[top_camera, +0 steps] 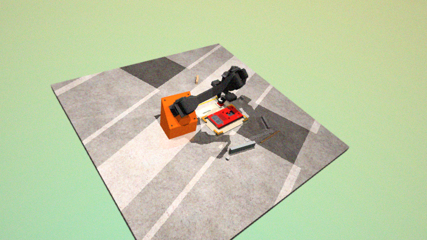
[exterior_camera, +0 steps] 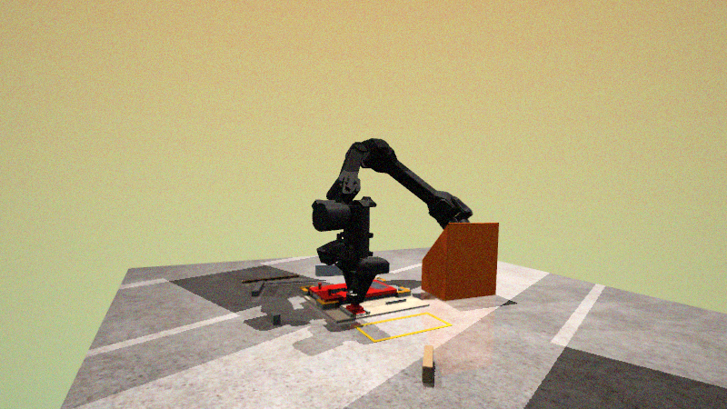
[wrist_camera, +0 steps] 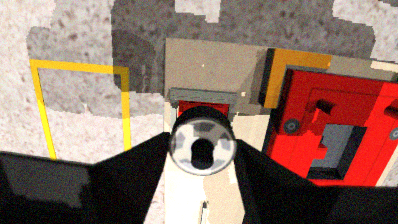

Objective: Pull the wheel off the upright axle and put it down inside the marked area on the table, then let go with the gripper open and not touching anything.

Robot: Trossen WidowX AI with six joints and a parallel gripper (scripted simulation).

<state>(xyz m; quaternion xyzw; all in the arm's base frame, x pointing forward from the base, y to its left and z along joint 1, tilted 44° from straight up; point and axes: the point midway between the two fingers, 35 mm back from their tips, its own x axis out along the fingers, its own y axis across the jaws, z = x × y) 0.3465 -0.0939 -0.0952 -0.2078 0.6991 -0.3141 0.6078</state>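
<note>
The wheel (top_camera: pixel 220 100) (wrist_camera: pixel 184 145), black with a pale ringed face, sits on the upright axle (wrist_camera: pixel 202 154), whose dark top shows in its centre. Below it is a small red base (top_camera: pixel 220 104) (exterior_camera: pixel 355 309) (wrist_camera: pixel 200 107). My gripper (exterior_camera: pixel 355 297) (wrist_camera: pixel 201 142) points down and is shut on the wheel, one finger on each side. In the exterior view the fingers mostly hide the wheel. The marked area is a yellow outline (exterior_camera: pixel 413 333) (wrist_camera: pixel 80 66) on the table, beside the board and left of the wheel in the wrist view; the arm partly hides it in the top view.
A red block (top_camera: pixel 223 118) (wrist_camera: pixel 305 95) with pegs stands between yellow corners on the cream board (wrist_camera: pixel 200 60), close to the right finger. A wooden block (top_camera: pixel 197 79) (exterior_camera: pixel 428 364) stands beyond the marked area. A grey-blue bar (top_camera: pixel 242 147) and thin rods lie past the board.
</note>
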